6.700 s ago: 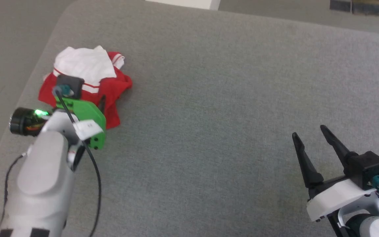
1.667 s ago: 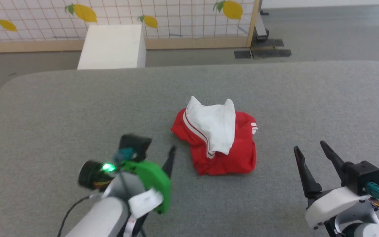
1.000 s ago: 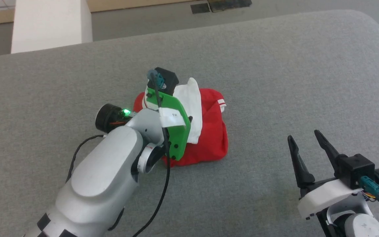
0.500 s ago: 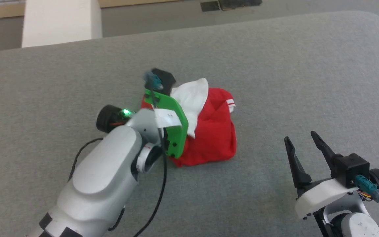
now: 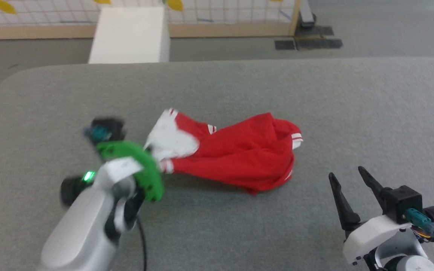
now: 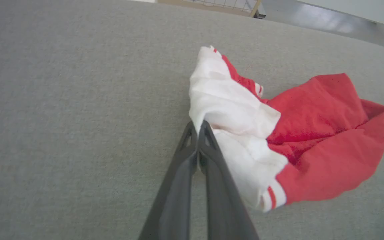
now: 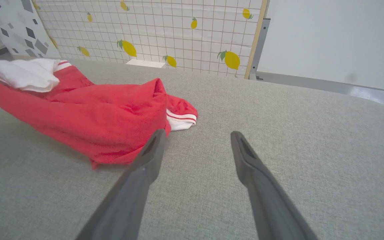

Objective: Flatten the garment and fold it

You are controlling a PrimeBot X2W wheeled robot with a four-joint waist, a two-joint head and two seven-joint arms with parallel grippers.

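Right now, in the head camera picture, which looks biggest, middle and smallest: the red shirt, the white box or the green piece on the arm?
Biggest: the red shirt.
Next: the white box; it stands farther back, so it may really be bigger.
Smallest: the green piece on the left wrist, nearest the camera.

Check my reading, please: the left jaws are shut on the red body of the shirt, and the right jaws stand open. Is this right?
Not quite. The left gripper has its jaws shut on a white sleeve of the shirt, not on the red body; the left wrist view shows this. The right gripper does stand with its jaws open.
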